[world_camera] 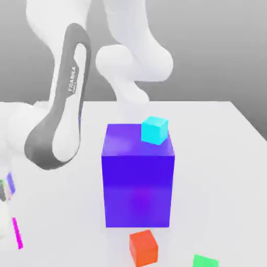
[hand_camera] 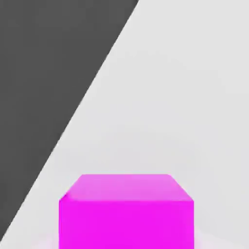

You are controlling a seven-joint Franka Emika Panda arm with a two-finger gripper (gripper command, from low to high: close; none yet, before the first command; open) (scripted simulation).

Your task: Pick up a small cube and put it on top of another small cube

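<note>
**Item: magenta cube** [hand_camera: 126,214]. Small, plain and glossy. It rests on the white table [hand_camera: 185,97] near the table's edge, with dark floor beyond that edge. In the exterior view it shows as a thin magenta strip [world_camera: 17,233] at the far left border, low down.

**Item: tool** [world_camera: 9,219]. It sits at the end of the white Franka arm [world_camera: 62,120], which bends down to the exterior view's left. The tool is drawn together. Since the cube sits squarely under the hand camera, I take the tool to be clamped on the magenta cube, which has not yet left the table.

**Item: candidate bases.**
- Red-orange cube [world_camera: 143,247], on the table in front of the big blue-violet block [world_camera: 138,177].
- Green cube [world_camera: 205,261], further to the exterior view's right.
- Cyan cube [world_camera: 155,130], on top of the big block at its back right corner.

**Governing relation.** Every possible base lies to the exterior view's right of the tool and its cube.
- The red-orange cube is nearest and sits at table level.
- The cyan cube is high up, so reaching it would take a much taller lift.
- The big block stands between the left edge and the right-hand cubes, so I judge a raise should come before any sideways travel.

The cube is equal-sided, so no long axis matters.
</note>
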